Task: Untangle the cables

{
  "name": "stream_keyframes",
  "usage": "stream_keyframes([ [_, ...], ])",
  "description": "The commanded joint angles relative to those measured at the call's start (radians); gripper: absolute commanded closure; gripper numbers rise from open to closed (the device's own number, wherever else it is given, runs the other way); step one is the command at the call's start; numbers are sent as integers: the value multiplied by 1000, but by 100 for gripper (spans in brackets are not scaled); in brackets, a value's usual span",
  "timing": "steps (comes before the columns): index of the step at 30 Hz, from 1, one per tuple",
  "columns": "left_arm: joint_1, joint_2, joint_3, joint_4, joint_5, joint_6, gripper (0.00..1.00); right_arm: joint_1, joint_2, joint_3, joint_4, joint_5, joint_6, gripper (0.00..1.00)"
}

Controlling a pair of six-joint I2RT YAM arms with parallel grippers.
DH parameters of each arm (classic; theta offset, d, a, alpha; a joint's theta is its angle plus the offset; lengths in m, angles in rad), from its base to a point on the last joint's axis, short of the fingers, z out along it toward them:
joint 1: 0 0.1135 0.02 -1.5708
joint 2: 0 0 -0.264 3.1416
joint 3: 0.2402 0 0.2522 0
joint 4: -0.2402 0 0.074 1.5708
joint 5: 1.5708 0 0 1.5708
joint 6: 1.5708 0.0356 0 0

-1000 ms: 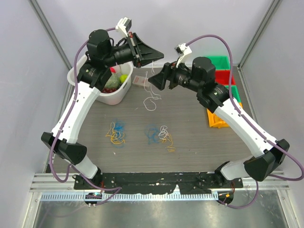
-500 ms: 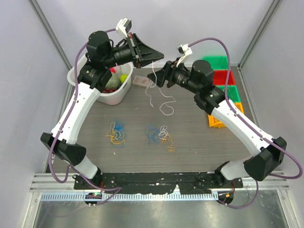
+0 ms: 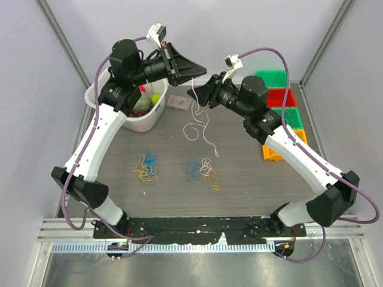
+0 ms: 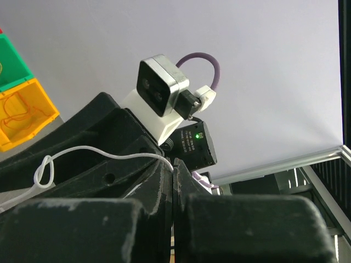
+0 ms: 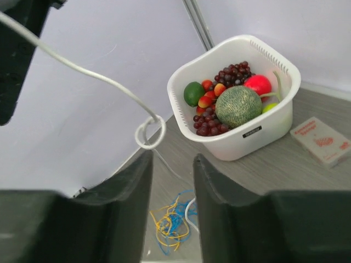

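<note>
A white cable (image 3: pixel 195 113) hangs from my left gripper (image 3: pixel 201 68), which is raised high over the back of the table. In the left wrist view the jaws of the left gripper (image 4: pixel 174 171) are shut on that cable's end, and a small knot (image 4: pixel 44 170) shows farther along it. My right gripper (image 3: pixel 200 96) is just below and beside the left one. Its fingers (image 5: pixel 131 186) stand a little apart with the white cable showing between them, and the cable's loop (image 5: pixel 149 132) sits just above the left fingertip. Two tangles lie on the table: yellow-blue (image 3: pixel 146 167) and blue-white-yellow (image 3: pixel 201 170).
A white basket (image 3: pixel 142 124) of fruit stands at the back left, with a small card box (image 3: pixel 179 101) next to it. Green, red and yellow bins (image 3: pixel 280 95) line the right side. The tangle of cables (image 5: pixel 176 227) lies on the table far below the right gripper.
My right gripper has barely moved beside the hanging white cable, and its jaws have narrowed. The cable's loose end has swung and dropped lower. The left gripper has stayed put.
</note>
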Motion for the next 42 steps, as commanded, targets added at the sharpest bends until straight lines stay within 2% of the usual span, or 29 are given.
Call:
stream_keyframes([
  [1, 8, -36, 23, 8, 12, 19, 100, -2, -8, 67, -133, 59, -69, 50],
  [2, 10, -35, 31, -8, 6, 26, 100, -21, -18, 64, -153, 82, -80, 40],
  [5, 17, -39, 51, -104, -32, 61, 100, -86, -81, 50, -231, 85, -72, 29],
  [7, 22, -48, 91, -258, -147, 139, 100, -115, -132, 35, -253, 76, -93, 22],
  [9, 22, -53, 140, -400, -273, 192, 100, -114, -169, 0, -218, 6, -110, 20],
  [11, 22, -62, 166, -456, -371, 207, 100, -104, -186, -61, -146, -64, -80, 19],
  [15, 22, -53, 238, -543, -488, 218, 100, -25, -195, -111, -83, -46, -118, 19],
  [19, 25, -33, 303, -618, -545, 226, 100, 118, -161, -76, -35, 62, -198, 18],
  [25, 25, -48, 269, -546, -485, 194, 100, 159, -54, 7, 23, 152, -236, 18],
  [32, 25, -64, 257, -525, -454, 200, 100, 155, 50, 128, 31, 64, -218, 18],
  [35, 25, -71, 252, -511, -447, 206, 100, 153, 63, 127, 34, 92, -189, 18],
  [39, 39, -70, 199, -381, -271, 148, 100, 124, 64, 116, 43, 102, -196, 19],
  [42, 54, -85, 108, -191, -155, 60, 100, 74, 63, 105, 74, 4, -180, 22],
])
